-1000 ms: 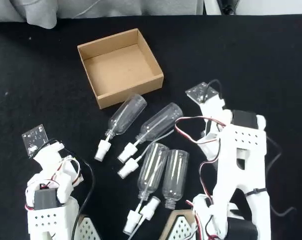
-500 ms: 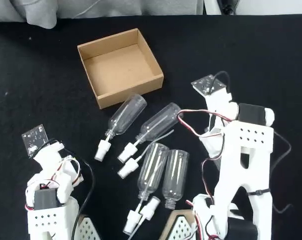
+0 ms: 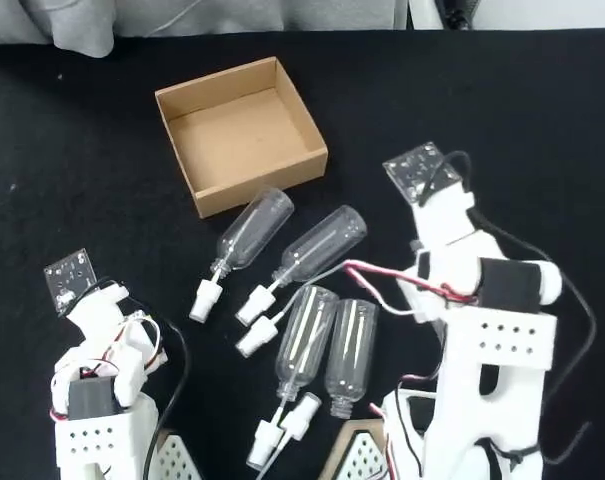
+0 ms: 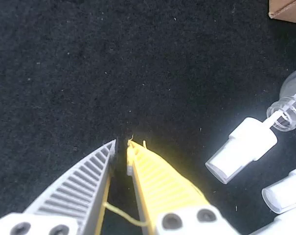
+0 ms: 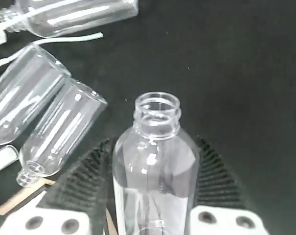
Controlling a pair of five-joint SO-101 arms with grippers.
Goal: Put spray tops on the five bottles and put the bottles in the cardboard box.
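The ribbed fingers (image 5: 84,181) of the right gripper (image 5: 155,147) are clamped on either flank of a clear bottle (image 5: 155,171), whose open, uncapped neck points away from the wrist. It is held off the table (image 3: 82,180), out past the corner of the cardboard box (image 3: 237,140) that faces the right arm.

The left gripper (image 4: 121,144) has its tips almost together with nothing between them. It sits low over bare cloth, well apart from the box on the left arm's side, with a white spray top (image 4: 240,149) just beside it.

Four more bottles lie between the box and the arms:
- The nearest pair (image 3: 254,228) point their necks away from the box.
- The farther pair (image 3: 327,340) lie side by side.

Loose tops (image 3: 282,430) are scattered at the necks, none looking seated. The box holds nothing.

This looks like the first capping step: one bottle is presented and waiting for a top. Next, the left gripper would likely need to open, take a top, feed its thin tube into the held neck and press it home.
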